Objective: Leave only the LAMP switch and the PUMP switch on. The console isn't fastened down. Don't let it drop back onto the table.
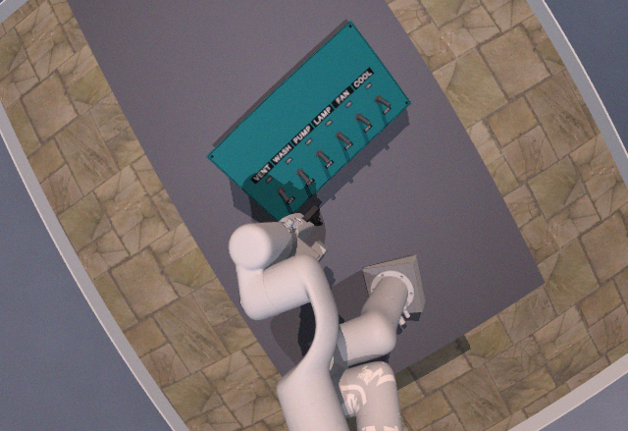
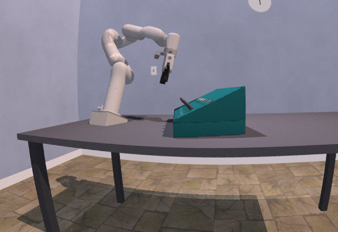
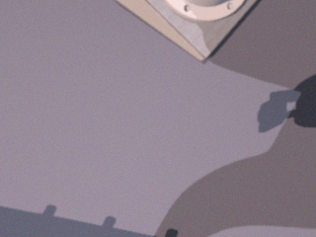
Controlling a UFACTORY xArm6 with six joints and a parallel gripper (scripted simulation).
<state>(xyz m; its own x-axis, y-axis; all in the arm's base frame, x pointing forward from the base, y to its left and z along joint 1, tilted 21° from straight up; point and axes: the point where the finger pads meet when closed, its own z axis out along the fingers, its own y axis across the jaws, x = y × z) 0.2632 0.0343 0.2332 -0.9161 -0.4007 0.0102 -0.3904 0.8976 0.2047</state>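
A teal sloped console [image 1: 314,86] [image 2: 215,114] stands askew on the grey table [image 1: 152,61] [image 2: 82,132] [image 3: 99,123]. Its front row holds several dark lever switches labelled VENT [image 1: 285,195], WASH [image 1: 304,177], PUMP [image 1: 323,157], LAMP [image 1: 342,138], FAN [image 1: 363,121] and COOL [image 1: 382,102]. All levers lean the same way, toward the console's front edge, and the small lights beside them look grey. My gripper [image 1: 314,216] [image 2: 163,80] is open and empty. It points down, well above the table, just off the console's front edge near the VENT and WASH end. The wrist view shows table top, shadows and part of my base.
The robot's base [image 1: 391,284] [image 2: 106,118] [image 3: 197,20] stands on the table near the console's front side. The table edges are close to the console's left and right ends. A wall socket [image 2: 153,70] and a round clock [image 2: 259,1] hang on the back wall.
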